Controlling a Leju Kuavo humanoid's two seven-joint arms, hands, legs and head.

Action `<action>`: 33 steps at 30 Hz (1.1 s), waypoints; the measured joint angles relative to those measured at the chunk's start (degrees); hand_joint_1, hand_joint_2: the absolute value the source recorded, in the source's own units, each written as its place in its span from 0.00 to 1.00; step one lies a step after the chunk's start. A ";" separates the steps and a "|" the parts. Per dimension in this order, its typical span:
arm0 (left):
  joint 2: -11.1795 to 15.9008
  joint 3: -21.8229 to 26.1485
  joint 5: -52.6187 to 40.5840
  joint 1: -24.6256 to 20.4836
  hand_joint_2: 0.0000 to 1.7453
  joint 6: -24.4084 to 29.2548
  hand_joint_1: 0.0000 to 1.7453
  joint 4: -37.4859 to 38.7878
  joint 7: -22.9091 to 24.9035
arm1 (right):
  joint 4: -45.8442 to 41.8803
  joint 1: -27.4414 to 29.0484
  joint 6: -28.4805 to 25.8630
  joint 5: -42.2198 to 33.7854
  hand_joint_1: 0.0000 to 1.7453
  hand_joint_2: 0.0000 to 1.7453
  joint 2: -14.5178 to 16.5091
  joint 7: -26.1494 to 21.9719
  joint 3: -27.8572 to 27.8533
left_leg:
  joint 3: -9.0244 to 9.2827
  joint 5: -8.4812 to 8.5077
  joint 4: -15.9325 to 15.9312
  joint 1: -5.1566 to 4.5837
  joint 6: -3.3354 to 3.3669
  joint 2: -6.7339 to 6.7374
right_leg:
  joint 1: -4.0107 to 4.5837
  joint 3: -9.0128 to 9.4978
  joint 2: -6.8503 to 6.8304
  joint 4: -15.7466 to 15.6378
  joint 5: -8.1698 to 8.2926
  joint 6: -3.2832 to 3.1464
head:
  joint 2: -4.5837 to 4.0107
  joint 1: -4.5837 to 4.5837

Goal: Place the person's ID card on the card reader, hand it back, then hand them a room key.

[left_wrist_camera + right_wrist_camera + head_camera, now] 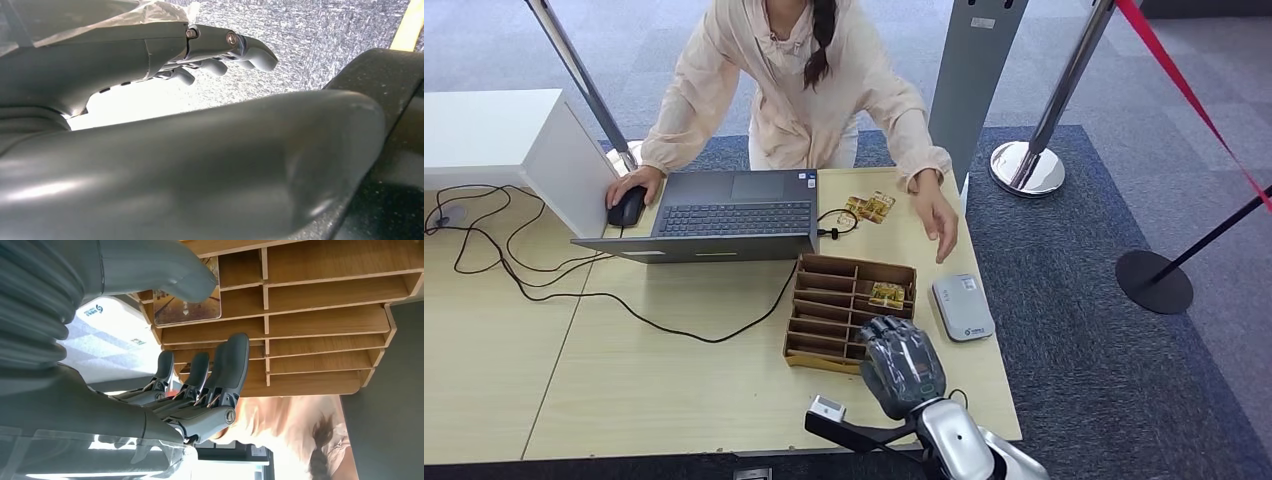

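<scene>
Laptop [729, 215] and person's hand [936, 212] just beyond wooden organizer [829, 300].

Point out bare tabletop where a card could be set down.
Bare wood lies left of the wooden organizer, in front of the laptop, past the black cable. It is crowded around the card reader, right hand and the person's hand.

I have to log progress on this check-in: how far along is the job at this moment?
Done: cannot tell from this moment; the card reader lies bare, with no ID card on it. In hand: the right robot hand hovers over the wooden tray, holding nothing, near the slot with the key cards. Left: grasping a key card and passing it to the person, whose hand waits above the table.
</scene>
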 joint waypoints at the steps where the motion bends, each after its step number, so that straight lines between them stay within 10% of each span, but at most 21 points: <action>1: -0.02 0.00 0.00 0.00 0.00 0.00 0.00 0.00 0.00 | 0.08 -0.04 0.04 -0.09 0.49 1.00 0.05 -0.04 0.00 | 0.00 0.00 0.00 0.00 0.00 0.00 | 0.00 0.00 0.00 0.00 0.00 0.00 | 0.00 0.00; 33: -0.33 0.02 0.00 0.01 0.00 0.08 0.00 0.02 -0.39 | 1.00 -0.78 1.10 -1.55 0.52 1.00 1.57 -1.56 0.03 | 0.00 0.00 0.00 0.00 0.00 0.00 | 0.00 0.00 0.00 0.00 0.00 0.00 | 0.00 0.01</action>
